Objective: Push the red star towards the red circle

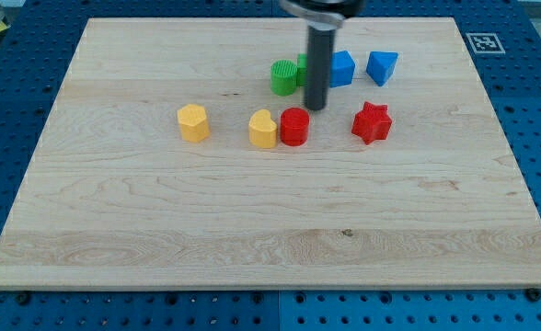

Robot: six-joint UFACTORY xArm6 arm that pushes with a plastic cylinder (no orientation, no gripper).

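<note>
The red star (372,122) lies on the wooden board right of centre. The red circle (294,126) stands to its left, touching a yellow heart-shaped block (263,129). My tip (316,107) is the lower end of the dark rod, just above and to the right of the red circle and left of the red star. It touches neither block as far as I can see.
A green round block (283,77) and a second green block mostly hidden behind the rod (303,66) sit at the view's top. A blue block (342,68) and a blue triangle (382,66) lie right of the rod. A yellow hexagon (193,122) lies left.
</note>
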